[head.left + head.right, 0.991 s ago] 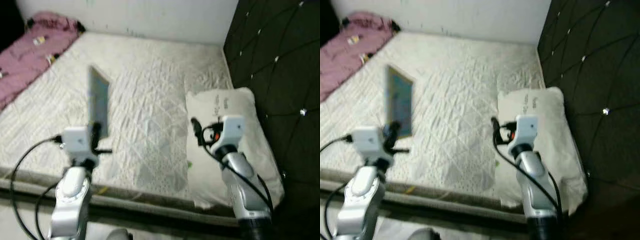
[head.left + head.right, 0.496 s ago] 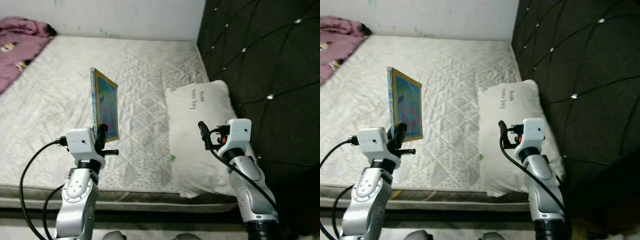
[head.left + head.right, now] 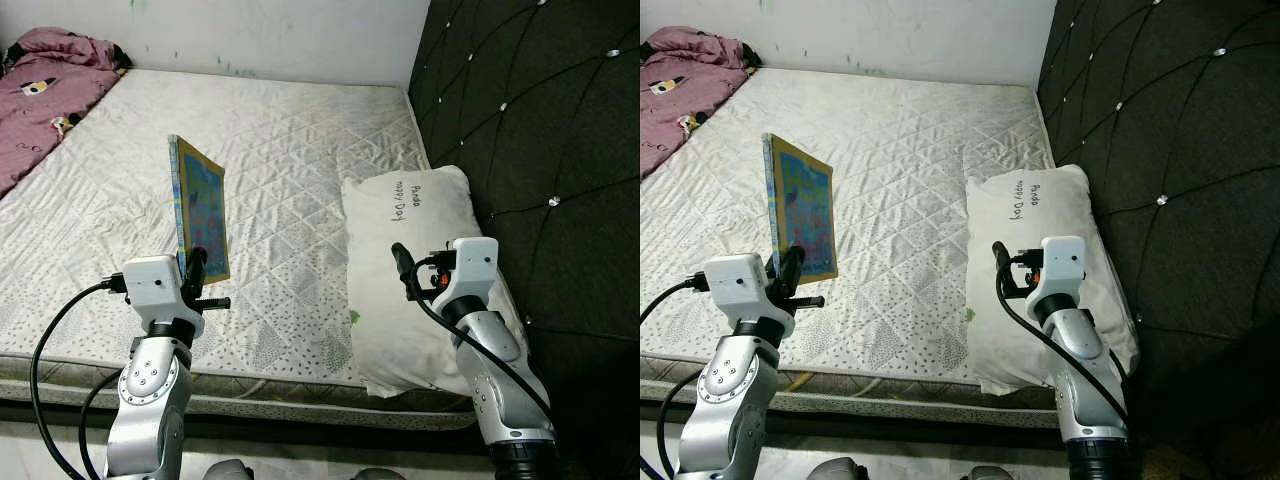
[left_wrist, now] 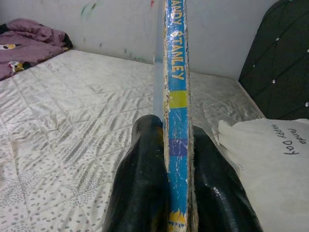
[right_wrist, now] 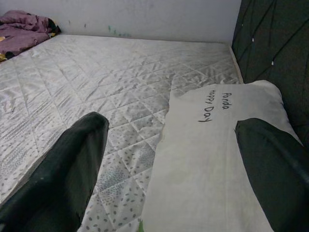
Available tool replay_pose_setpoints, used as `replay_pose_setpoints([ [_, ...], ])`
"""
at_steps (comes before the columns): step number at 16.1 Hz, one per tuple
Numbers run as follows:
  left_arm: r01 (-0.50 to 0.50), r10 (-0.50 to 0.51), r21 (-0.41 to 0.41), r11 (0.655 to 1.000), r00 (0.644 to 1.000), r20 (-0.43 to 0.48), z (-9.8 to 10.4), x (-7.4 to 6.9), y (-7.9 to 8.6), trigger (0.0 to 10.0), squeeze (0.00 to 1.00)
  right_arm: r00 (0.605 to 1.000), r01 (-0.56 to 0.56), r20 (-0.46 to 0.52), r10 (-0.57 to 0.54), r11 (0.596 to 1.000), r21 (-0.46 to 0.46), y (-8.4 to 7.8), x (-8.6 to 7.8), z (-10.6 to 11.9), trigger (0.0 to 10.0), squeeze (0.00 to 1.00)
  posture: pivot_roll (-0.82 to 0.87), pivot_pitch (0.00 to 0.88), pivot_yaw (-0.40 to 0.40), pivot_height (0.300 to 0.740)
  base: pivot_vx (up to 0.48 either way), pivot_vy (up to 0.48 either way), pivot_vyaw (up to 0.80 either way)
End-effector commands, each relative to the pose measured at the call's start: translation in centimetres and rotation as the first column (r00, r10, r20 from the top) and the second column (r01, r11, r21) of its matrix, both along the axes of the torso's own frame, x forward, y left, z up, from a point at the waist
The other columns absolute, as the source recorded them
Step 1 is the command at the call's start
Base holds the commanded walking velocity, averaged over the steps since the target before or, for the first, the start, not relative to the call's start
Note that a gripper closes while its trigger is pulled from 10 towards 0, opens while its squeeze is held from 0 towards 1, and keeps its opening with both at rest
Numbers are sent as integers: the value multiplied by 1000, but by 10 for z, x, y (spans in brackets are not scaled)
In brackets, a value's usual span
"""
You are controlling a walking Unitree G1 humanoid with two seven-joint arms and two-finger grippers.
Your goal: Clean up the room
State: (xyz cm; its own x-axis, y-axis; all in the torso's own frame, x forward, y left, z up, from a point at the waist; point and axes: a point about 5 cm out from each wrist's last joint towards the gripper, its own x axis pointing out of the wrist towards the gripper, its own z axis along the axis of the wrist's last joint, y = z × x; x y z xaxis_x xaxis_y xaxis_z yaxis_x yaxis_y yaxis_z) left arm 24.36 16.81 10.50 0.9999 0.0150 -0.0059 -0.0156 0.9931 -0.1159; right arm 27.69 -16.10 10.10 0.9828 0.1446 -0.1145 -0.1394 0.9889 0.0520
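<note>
- The left hand [image 3: 193,268] is clamped on a thin picture book [image 3: 200,207], held upright above the near part of the bed [image 3: 290,160]; its two black fingers [image 4: 145,183] press the book's lower edge from both sides, spine toward the wrist camera.
- The spine reads "ANDY STANLEY" in part; its top runs out of the left wrist view, so the first letters are cut off, and its foot is frayed.
- The book's cover is a busy blue picture with a yellow border; what it shows is too small to read.
- The right hand [image 5: 169,179] is spread wide and grips nothing, hovering over the near end of a white pillow [image 3: 415,270].
- The pillow lies just below and ahead of the right hand, against the dark tufted headboard [image 3: 530,130]. Handwritten words on it read "Panda" and "Happy Day" in the right wrist view.
- A purple blanket [image 3: 50,100] with small printed figures lies far off to the left hand's outer side, partly cut by the frame edge.
- A small green speck [image 3: 355,318] sits at the pillow's edge; I cannot tell what it is.
</note>
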Motion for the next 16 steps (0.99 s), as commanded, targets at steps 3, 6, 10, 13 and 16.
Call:
replay_pose_setpoints([
  [3,-11,11,10,1000,999,41,10,3,2,10000,0,1000,-12,24,12,1000,0,2,0,7,10000,0,-90,0,-14,740,0,0,0],
  [6,-28,27,9,1000,999,44,10,3,4,10000,0,1000,-16,22,16,1000,0,2,0,7,10000,0,-89,0,-15,710,0,0,0],
  [10,-41,41,7,999,998,46,11,4,4,10000,0,1000,-21,21,21,1000,0,1,1,7,10000,0,-91,0,-20,673,0,0,0],
  [13,-53,53,9,999,997,48,11,5,5,10000,0,1000,-23,21,23,1000,-1,0,2,7,10000,0,-92,0,-22,644,0,0,0],
  [16,-58,57,6,998,997,53,11,5,4,10000,0,1000,-24,17,24,1000,-2,0,2,7,10000,0,-95,0,-25,644,0,0,0],
])
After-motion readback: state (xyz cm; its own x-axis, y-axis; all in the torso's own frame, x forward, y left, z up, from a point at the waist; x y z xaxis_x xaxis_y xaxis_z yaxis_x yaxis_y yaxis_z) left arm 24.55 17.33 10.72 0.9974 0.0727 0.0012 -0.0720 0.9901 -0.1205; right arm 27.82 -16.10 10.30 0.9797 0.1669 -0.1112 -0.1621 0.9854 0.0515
